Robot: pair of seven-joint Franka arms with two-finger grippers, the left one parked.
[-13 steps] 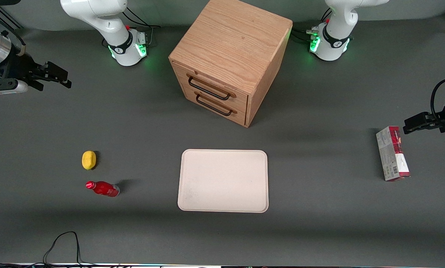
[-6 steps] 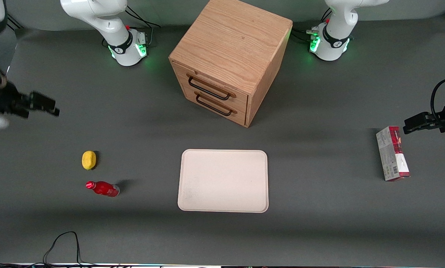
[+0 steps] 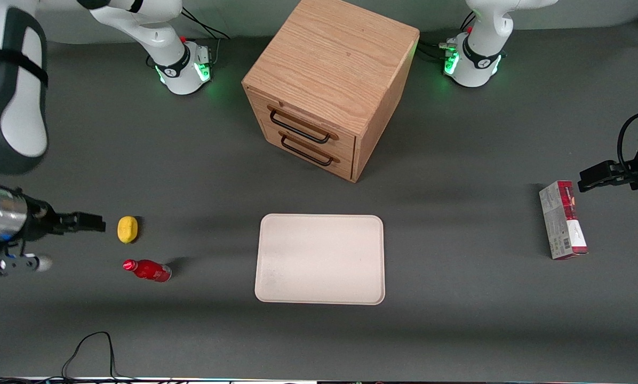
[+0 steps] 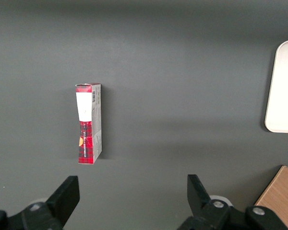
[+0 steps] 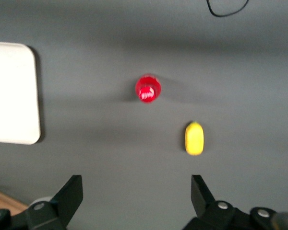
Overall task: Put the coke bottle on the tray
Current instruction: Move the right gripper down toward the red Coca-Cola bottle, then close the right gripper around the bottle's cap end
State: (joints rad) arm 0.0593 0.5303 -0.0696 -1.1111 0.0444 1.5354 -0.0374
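Note:
The coke bottle, small and red with a red cap, stands on the grey table toward the working arm's end; the right wrist view shows its cap from above. The cream tray lies flat at the table's middle, empty, and its corner shows in the right wrist view. My right gripper hovers open and empty beside the yellow lemon-like object, farther from the front camera than the bottle. In the right wrist view the gripper has its jaws wide apart over bare table.
A wooden drawer cabinet stands farther from the front camera than the tray. A red-and-grey carton lies toward the parked arm's end. A black cable loops at the table's near edge. The lemon-like object also shows in the right wrist view.
My right gripper has moved nearer to the front camera, from level with the cabinet to beside the lemon-like object. The bottle, lemon-like object and tray have not moved.

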